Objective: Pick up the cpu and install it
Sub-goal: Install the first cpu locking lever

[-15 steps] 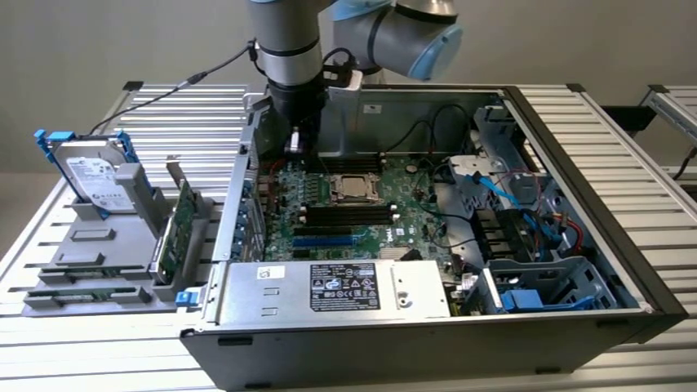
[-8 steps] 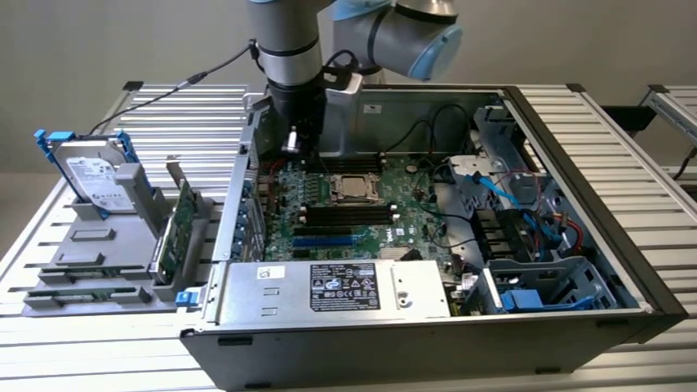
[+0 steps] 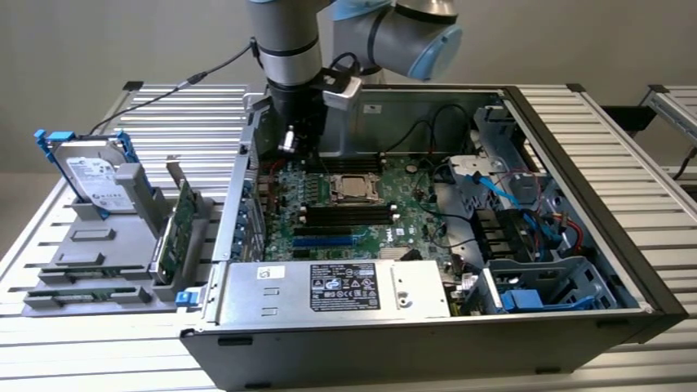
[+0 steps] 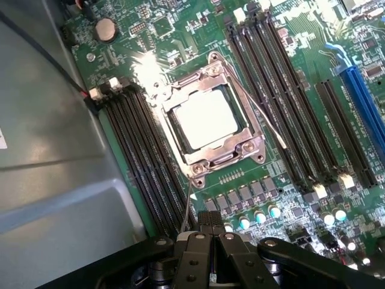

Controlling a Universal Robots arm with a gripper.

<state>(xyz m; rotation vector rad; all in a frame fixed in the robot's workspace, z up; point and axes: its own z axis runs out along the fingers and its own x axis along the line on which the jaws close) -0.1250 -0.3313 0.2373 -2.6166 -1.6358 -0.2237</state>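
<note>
1. cpu (image 4: pixel 204 117), a flat square silver chip, lies inside the socket frame (image 4: pixel 255 150) on the green motherboard (image 4: pixel 280 177), within the open computer case (image 3: pixel 610 212).
2. gripper (image 4: pixel 207 238) hangs just above the board beside the socket, its fingers pressed together with nothing between them.
3. Risk: one thin wire lever (image 4: pixel 185 208) runs from the socket frame toward the fingertips. A sideways move could snag and bend it.
4. Risk: if the chip sits slightly crooked, pressure on it could bend socket pins. Whether it lies fully flat cannot be judged.
5. Risk: closed fingers dropping lower could scrape small parts on the board.
6. Count: one cpu, one socket frame, two wire levers, one round coin battery (image 4: pixel 105 28), one blue slot (image 4: pixel 361 90), and one hard drive (image 3: pixel 93 175) standing outside the case.
</note>
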